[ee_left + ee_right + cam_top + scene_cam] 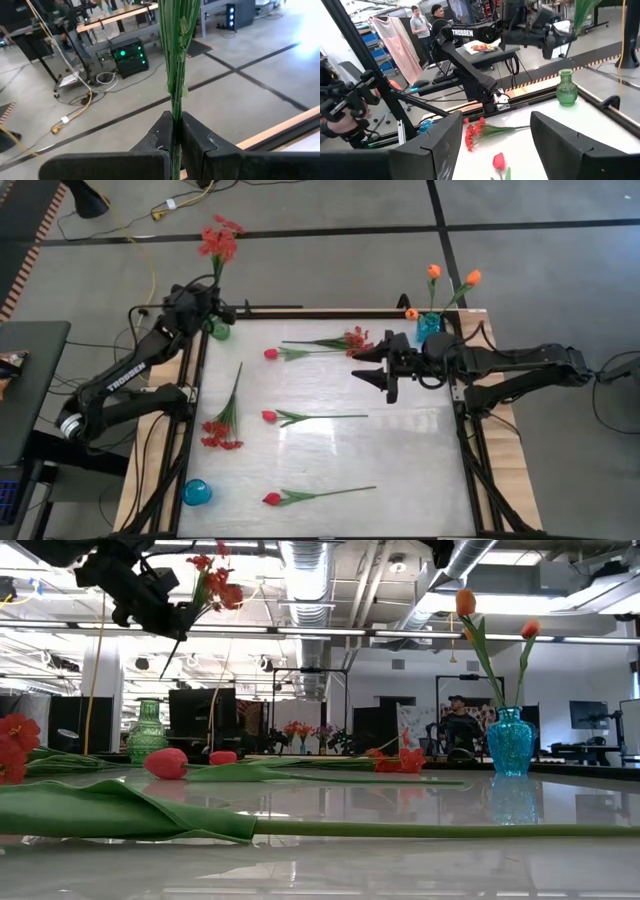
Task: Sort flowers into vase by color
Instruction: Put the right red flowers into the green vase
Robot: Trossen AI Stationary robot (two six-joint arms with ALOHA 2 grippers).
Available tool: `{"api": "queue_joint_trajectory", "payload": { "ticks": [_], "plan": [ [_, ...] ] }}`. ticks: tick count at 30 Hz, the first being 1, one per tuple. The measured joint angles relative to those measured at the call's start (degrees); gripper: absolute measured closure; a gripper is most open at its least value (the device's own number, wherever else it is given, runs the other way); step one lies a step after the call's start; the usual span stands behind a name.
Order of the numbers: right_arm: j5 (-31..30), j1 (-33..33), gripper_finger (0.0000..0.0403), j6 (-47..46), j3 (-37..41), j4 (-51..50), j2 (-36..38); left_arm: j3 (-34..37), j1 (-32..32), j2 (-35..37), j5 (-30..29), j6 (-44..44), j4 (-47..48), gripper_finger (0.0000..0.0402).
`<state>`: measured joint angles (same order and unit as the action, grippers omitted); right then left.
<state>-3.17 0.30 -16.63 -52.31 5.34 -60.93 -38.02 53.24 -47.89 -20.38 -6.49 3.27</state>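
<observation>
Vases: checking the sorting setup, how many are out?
3: green vase at the far left corner, blue vase with orange tulips far right, another blue vase near left.

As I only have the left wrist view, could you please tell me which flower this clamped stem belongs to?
Observer: A red spray, held in the left gripper; its blooms reach out past the table's far edge.
Operator: Thank you. Where is the green vase?
Observer: The green vase stands at the table's far left corner, close by that gripper.
Operator: And the right arm?
Observer: The right gripper hovers open over the table, near a second spray lying flat.
</observation>
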Motion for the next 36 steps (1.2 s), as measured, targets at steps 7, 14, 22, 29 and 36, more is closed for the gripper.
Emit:
{"api": "queue_joint_trajectory", "payload": {
  "ticks": [7, 14, 22, 29, 36],
  "plan": [
    [0.1, 1.3, 0.0143, 0.0, 0.0, 0.9, -1.6, 0.0, -0.1, 2.4, 1.9, 1.8, 1.8, 0.0397],
    [0.0, 1.1, 0.0143, 2.0, 0.0, 9.8, -6.1, 0.0, -3.5, 8.2, 8.1, 5.0, 0.2, 0.0397],
    [5.1, -6.9, 0.0143, 3.6, -9.8, 17.2, -20.0, 0.0, -7.9, 12.6, 23.9, 11.6, -1.0, 0.0397],
    [16.6, -14.2, 0.0143, 3.5, -29.8, 11.8, -36.0, 0.0, -10.4, 12.7, 30.2, 13.3, -0.7, 0.0397],
    [25.4, -19.0, 0.0143, 3.6, -49.0, 7.0, -50.8, 0.0, -10.8, 12.6, 30.6, 15.7, 0.9, 0.0398]
  ]
}}
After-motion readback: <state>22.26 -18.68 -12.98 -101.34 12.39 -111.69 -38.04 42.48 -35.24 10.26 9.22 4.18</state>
